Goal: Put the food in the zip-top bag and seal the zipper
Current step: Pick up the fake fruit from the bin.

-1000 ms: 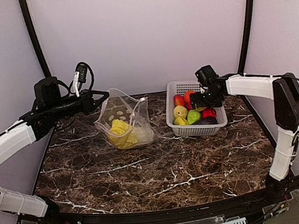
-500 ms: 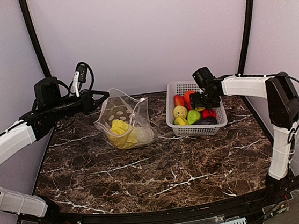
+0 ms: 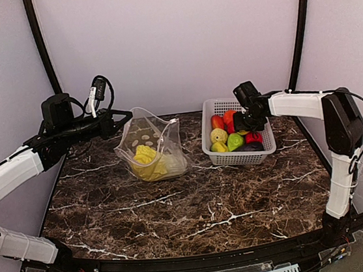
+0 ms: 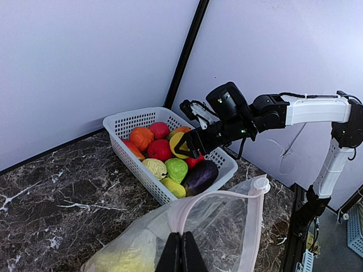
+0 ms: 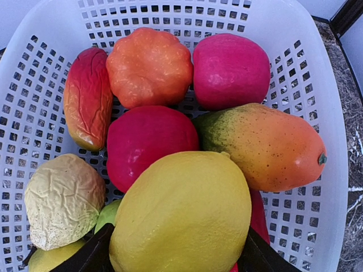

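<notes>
The right gripper (image 5: pixel 173 255) is low inside the white basket (image 5: pixel 317 113), at the far right of the table (image 3: pixel 177 209). Its two black fingers stand on both sides of a yellow lemon (image 5: pixel 181 215), one at each flank, very close against the skin. I cannot tell whether they already press it firmly or only enclose it. The lemon lies on top of the other food, with a mango (image 5: pixel 266 147) touching it on the right and a red fruit (image 5: pixel 150 141) just behind it. Its long axis seems to run away from the wrist, between the fingers, so the jaws cross its shorter width, which I judge a good way to take it.

The left gripper (image 4: pixel 181 255) is closed tight on the mouth edge of the zip-top bag (image 3: pixel 153 146) and holds this edge up. The bag stands left of the basket, near it but not touching, and one yellow food piece (image 3: pixel 146 160) is already inside. The zipper (image 4: pixel 221 195) is not pressed together; the mouth is open toward above and toward the basket.

So the coming move goes to the left: from the basket, the opening lies left of the right hand and a little nearer. Only the right arm is at the food; the left one is well apart from it, busy with the bag. The lemon probably must be lifted over the basket wall first.
</notes>
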`<state>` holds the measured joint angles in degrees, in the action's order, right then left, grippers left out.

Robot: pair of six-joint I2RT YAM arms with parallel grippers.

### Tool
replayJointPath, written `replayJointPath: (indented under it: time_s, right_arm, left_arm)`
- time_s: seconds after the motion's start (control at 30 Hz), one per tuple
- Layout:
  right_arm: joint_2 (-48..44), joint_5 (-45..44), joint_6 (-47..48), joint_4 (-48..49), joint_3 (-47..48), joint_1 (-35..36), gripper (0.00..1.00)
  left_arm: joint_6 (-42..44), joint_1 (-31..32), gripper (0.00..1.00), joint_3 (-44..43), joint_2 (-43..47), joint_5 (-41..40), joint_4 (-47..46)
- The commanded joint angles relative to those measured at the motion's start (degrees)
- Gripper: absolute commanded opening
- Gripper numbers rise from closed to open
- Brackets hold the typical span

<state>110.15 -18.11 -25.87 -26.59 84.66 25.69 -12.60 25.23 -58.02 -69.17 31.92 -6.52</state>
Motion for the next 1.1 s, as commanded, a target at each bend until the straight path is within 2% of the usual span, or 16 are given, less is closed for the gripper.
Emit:
replayJointPath:
  time_s: [0.0,0.23,0.53,0.8,1.07]
  right_arm:
    - [0.6,-1.5,-0.4,1.0,1.1,-0.3,0.67]
    - [-1.2,-1.4,-0.2,1.0,0.5,-0.3,0.64]
    - [-12.2,1.4,1.3,3.6,-6.0,-0.2,0.6]
    - [-25.7,11.0,5.9,9.3,-14.3,1.7,0.58]
    - [-38.5,25.5,12.8,15.4,-16.4,10.4,0.58]
  left_arm:
    - [0.9,-0.3,0.01,0.1,2.3,0.2,-0.4]
    - [0.9,-0.3,0.01,0.1,2.4,0.3,-0.4]
    - [0.8,-0.3,0.01,0.1,2.4,0.4,-0.5]
    - [0.6,-0.3,0.01,0.2,2.3,0.4,-0.7]
    - [0.1,-0.3,0.01,0.3,2.0,0.9,-1.1]
